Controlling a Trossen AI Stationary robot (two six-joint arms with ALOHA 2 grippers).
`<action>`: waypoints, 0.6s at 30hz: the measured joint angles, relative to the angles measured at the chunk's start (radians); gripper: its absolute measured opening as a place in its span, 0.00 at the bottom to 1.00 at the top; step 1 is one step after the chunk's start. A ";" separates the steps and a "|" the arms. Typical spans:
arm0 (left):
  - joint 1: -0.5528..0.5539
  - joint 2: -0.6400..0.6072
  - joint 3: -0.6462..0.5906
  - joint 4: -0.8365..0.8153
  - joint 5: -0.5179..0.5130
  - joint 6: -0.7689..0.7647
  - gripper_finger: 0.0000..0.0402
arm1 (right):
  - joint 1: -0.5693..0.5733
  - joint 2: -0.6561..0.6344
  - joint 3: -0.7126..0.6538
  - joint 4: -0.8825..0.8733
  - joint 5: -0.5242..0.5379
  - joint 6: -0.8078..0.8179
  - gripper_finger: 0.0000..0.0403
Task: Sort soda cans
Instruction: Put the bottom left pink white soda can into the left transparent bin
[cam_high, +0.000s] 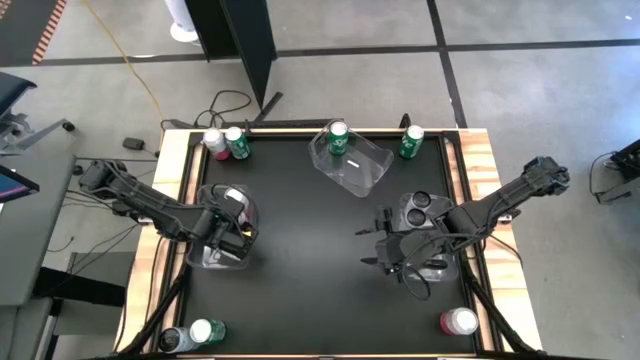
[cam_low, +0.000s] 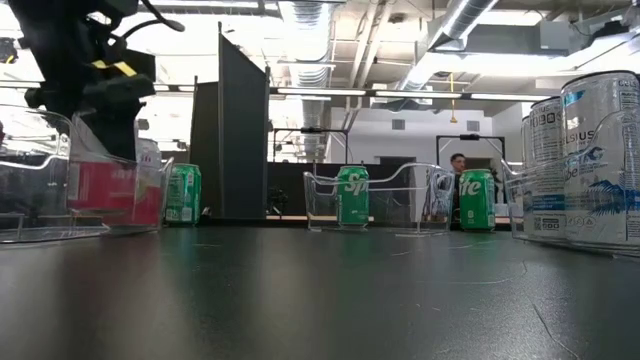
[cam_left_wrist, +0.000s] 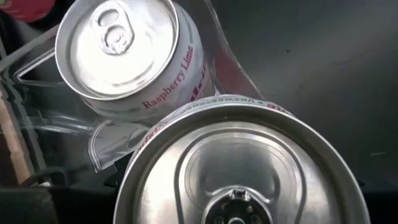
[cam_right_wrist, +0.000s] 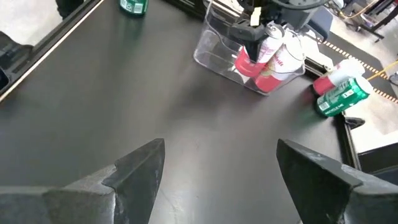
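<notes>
Left claw (cam_high: 228, 228) is hanging inside the left bin (cam_high: 205, 257) and appears to be gripping a pink can (cam_left_wrist: 236, 162). The can's top is filling the left wrist view directly under the claw. From the right wrist view the dark claw (cam_right_wrist: 252, 34) is sitting on top of that can (cam_right_wrist: 247, 62).

Held can is standing upright with its long axis vertical, in line with the claw. A second pink can (cam_left_wrist: 118, 50), labelled Raspberry Lime, is standing just beside it in the same bin.

Judgement: the pink can is being placed. The coming move is turning on this vertical alignment: let go, then lift straight up so the neighbour is not being knocked.

Right claw (cam_right_wrist: 217, 155) is hovering open and empty over bare desk (cam_high: 300, 240), just beside the right bin (cam_high: 404, 205) holding the silver cans (cam_high: 421, 200).

Farther out, loose cans are waiting:
- A lone pink can (cam_high: 460, 321) is standing at the right corner, on the low camera's side; the right arm is nearer.
- A dark can (cam_high: 175, 340) and a pale green can (cam_high: 207, 330) are standing at the left corner on that side; the left arm is nearer.

Farthest, a pink-and-green pair (cam_high: 225, 143) is standing at the far left. One green can (cam_high: 337, 137) is sitting in the middle bin (cam_high: 372, 175), and another green can (cam_high: 411, 143) is standing far right.
</notes>
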 joint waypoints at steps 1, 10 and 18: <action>0.000 0.000 0.000 0.000 -0.003 -0.002 0.71 | 0.000 0.000 0.000 0.000 0.000 0.004 0.82; 0.000 0.000 0.000 0.025 -0.051 0.014 0.82 | 0.000 0.000 0.000 0.000 0.000 0.023 0.82; 0.001 -0.001 0.002 0.056 -0.091 0.034 0.86 | 0.000 0.000 0.000 -0.001 0.000 0.028 0.82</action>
